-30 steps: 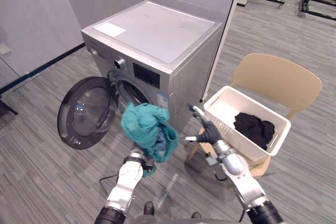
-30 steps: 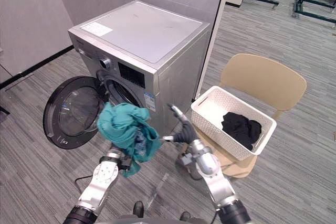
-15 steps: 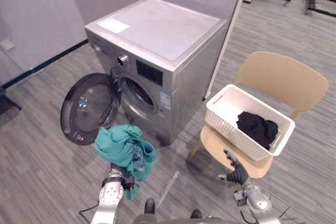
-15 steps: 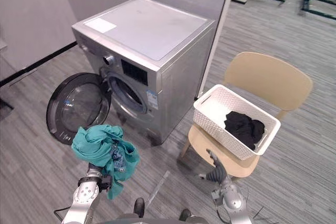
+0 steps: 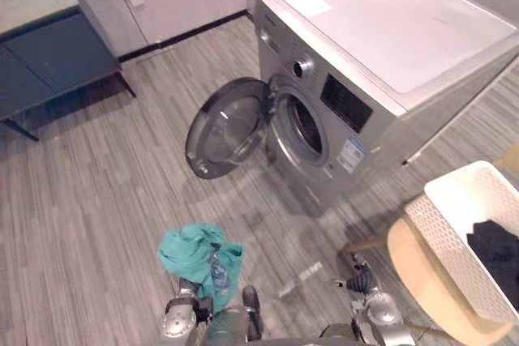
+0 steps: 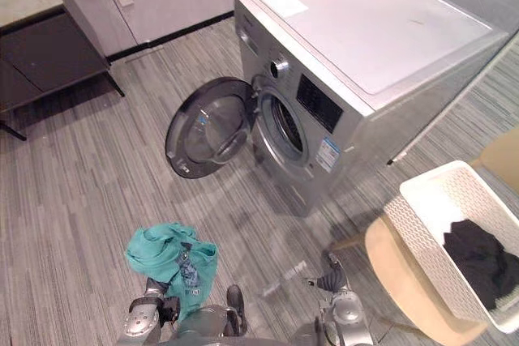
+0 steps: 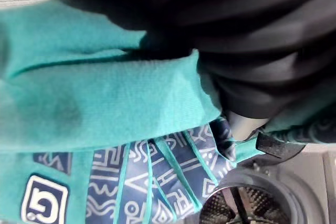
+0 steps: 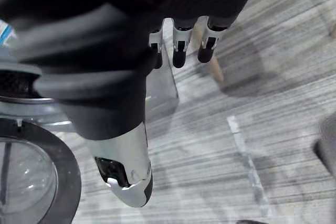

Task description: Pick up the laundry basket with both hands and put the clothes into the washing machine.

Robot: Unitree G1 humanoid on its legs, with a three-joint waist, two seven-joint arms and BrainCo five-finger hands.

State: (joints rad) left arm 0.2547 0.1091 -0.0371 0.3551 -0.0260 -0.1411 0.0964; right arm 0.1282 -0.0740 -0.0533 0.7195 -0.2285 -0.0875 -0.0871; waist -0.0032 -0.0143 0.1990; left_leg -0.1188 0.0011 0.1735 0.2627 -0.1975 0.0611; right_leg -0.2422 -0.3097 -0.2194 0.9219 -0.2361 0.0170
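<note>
Garment (image 5: 200, 257), teal, near left, prob. soft & light; grab any fold; left hand (image 7: 252, 66) buried, gripping it; right hand (image 8: 124, 150) slack, empty.

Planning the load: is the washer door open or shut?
Open: the round door hangs swung aside from the washing machine, its drum opening exposed.

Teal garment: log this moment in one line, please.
teal garment: carried on left hand | right hand: open, empty | washing machine door: open | laundry basket: on chair, black clothes inside
</note>
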